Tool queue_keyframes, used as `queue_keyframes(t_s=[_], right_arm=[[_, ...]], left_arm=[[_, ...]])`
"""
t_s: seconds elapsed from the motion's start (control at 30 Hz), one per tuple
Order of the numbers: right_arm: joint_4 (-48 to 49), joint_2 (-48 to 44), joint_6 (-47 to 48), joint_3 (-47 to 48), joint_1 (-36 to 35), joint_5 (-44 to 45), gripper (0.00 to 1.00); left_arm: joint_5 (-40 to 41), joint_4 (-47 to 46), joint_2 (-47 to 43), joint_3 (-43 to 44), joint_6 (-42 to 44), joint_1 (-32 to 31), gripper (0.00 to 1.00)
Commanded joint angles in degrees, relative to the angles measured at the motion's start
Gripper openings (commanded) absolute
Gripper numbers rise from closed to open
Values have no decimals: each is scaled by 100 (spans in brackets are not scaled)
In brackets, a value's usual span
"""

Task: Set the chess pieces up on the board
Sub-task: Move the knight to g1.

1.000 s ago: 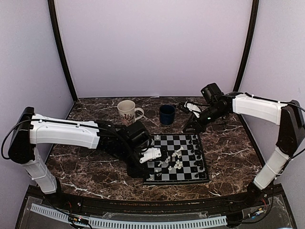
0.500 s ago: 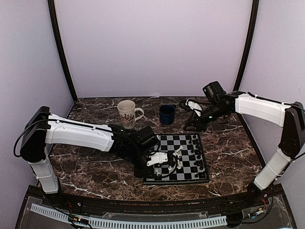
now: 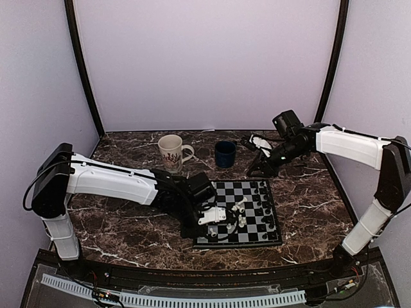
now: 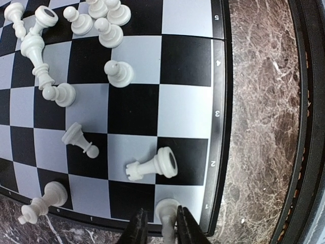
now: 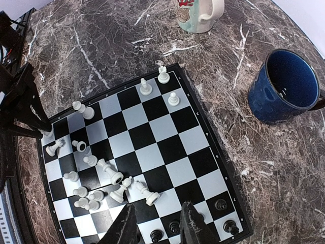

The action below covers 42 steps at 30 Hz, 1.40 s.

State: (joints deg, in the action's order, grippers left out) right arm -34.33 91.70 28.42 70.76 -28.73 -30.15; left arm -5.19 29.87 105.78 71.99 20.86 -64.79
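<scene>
The board [image 3: 247, 190] lies on the marble table between my arms. Several white chess pieces [image 3: 236, 215] lie tipped or stand scattered on its near-left part. Black pieces [image 3: 266, 204] stand along its right edge. My left gripper [image 3: 221, 218] is low over the board's near-left corner. In the left wrist view it [image 4: 160, 226] is shut on a white piece [image 4: 167, 209] over the corner light square, and a white rook [image 4: 152, 165] lies on its side just beyond. My right gripper [image 3: 257, 168] hovers at the board's far right corner. In the right wrist view it [image 5: 160, 226] is open and empty above the black pieces [image 5: 223, 204].
A cream patterned mug [image 3: 172, 152] and a dark blue mug [image 3: 225, 154] stand behind the board; the blue one [image 5: 284, 86] looks empty. The table's black front rail [image 4: 304, 127] runs close beside the board's near edge.
My left arm has reached further right and lowered, bringing the gripper from the board's left edge onto its near-left corner. The right arm has hardly moved.
</scene>
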Motion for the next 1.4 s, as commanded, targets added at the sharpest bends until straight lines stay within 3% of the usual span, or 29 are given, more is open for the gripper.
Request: queue_keyframes(t_s=[0.0,0.9,1.27,1.37], right_arm=[[22,84,36,-36,-16,-100,31],[-7,123,24,-27,-17,-120,31],[-213,11,-21,203,-19,-75,32],[-460,-183,-23,316,-23,-112,33]], left_arm=[[308,23,71,129,69,-16,22],[494,-254,154,232,76,11,21],[561,-240,-707,190,-85,26,41],[616,-327,-1100,94,-234,58,43]])
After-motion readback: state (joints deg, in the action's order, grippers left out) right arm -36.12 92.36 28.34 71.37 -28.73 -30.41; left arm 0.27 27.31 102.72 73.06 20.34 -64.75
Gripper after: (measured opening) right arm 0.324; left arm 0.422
